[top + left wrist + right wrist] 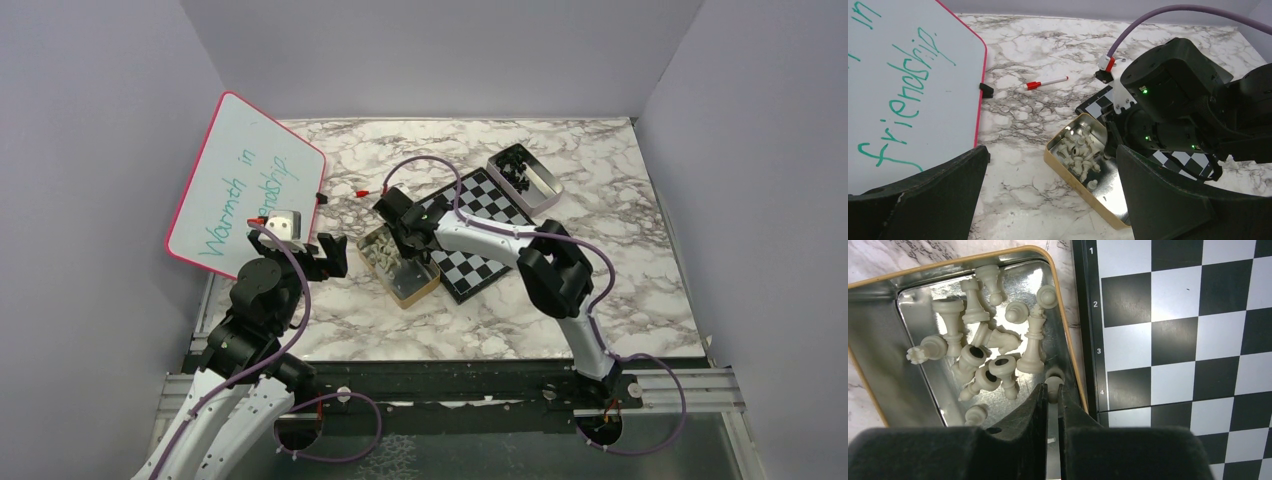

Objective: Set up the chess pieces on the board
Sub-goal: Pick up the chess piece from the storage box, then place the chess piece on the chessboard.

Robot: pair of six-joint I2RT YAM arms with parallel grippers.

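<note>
Your right gripper's fingers sit nearly together, pinching a pale piece by the tin's wall, just beside the board; lift straight up, clear of the rim and the loose chess pieces. Your left gripper's fingers are spread wide, empty. The whiteboard reads "Warmth in friendship"; the board's edge shows 1 to 4
</note>
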